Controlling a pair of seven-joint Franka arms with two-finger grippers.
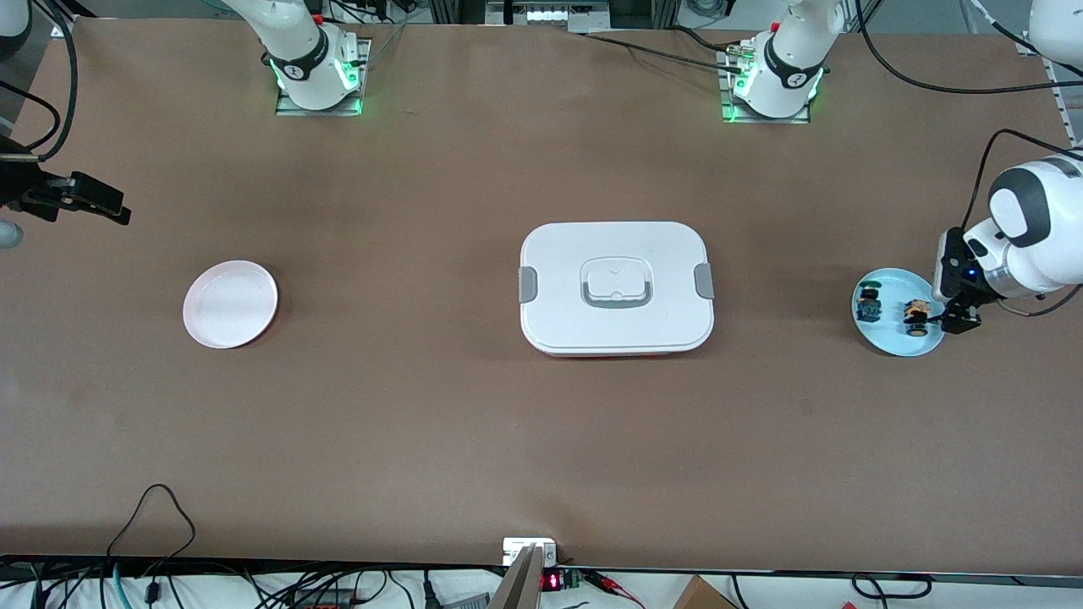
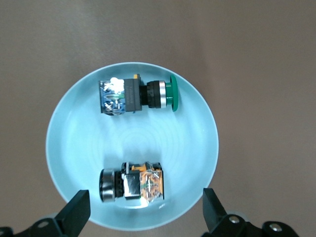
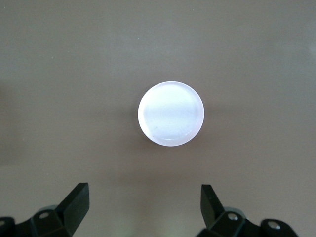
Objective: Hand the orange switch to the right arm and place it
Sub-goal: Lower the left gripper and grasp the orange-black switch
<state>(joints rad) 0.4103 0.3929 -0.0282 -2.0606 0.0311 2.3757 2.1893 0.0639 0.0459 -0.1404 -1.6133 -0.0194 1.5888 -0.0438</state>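
Note:
The orange switch [image 1: 915, 315] [image 2: 136, 181] lies on its side on a light blue plate [image 1: 893, 337] [image 2: 81, 148] at the left arm's end of the table. My left gripper [image 1: 946, 320] [image 2: 145, 211] hangs open just over the plate edge beside the switch, with one finger on each side and apart from it. The right arm's gripper [image 1: 108, 207] [image 3: 143, 205] hovers open and empty at its own end of the table. It looks down on a pale pink plate [image 1: 230, 303] [image 3: 171, 113].
A blue and green switch [image 1: 868, 304] [image 2: 133, 94] lies on the same blue plate, toward the table's middle. A white lidded box [image 1: 616, 288] with grey clasps sits mid-table between the two plates.

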